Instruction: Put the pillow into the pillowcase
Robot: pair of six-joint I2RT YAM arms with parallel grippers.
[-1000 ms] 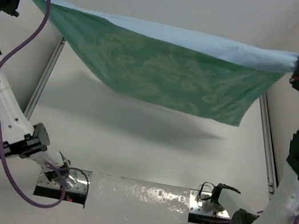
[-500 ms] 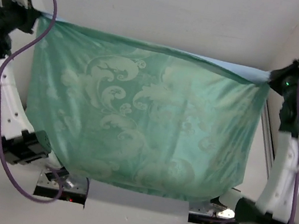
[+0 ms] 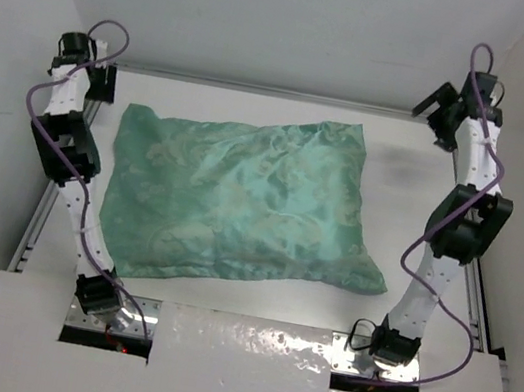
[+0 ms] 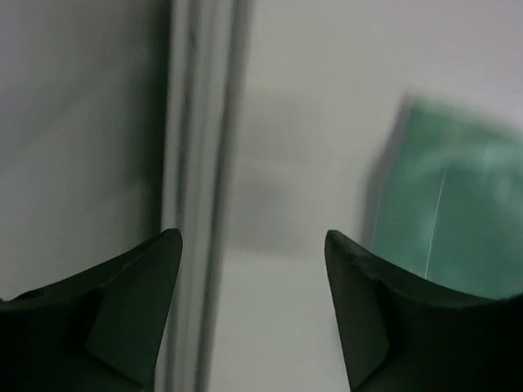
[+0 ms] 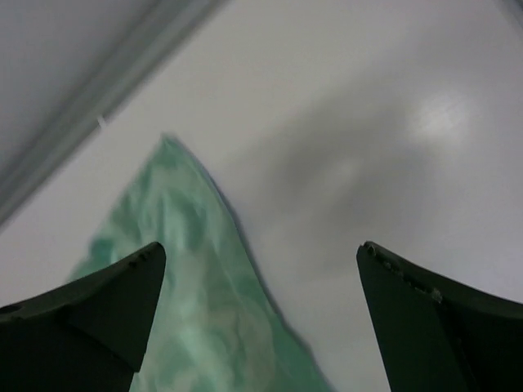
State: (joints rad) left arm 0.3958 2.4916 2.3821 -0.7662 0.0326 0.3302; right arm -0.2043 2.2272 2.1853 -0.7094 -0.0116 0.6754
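Table (image 3: 257,109): flat matt white top, closed in by plain white walls (image 3: 273,15) at the back and both sides.
Pillowcase (image 3: 241,198): lies in the middle of the table, flat, roughly rectangular. It is glossy sea-green satin with a faint paler floral figure and many soft creases. One far corner shows at the right edge of the left wrist view (image 4: 449,196), and another rises as a point in the right wrist view (image 5: 188,278).
Left arm (image 3: 72,152): white links and black joints, reaching along the left side to the far left corner.
Right arm (image 3: 466,222): same build, reaching to the far right corner.
Rails (image 3: 40,218): grooved grey metal strips along both table sides.
Plate (image 3: 247,336): shiny crinkled strip between the two bases.
Cables (image 3: 112,25): purple, looping along each arm.
Left gripper (image 4: 252,241): dark fingers apart, nothing between them, over bare table beside a rail, clear of the cloth.
Right gripper (image 5: 260,249): fingers spread wide, holding nothing, well above the table, to the right of the case's corner.
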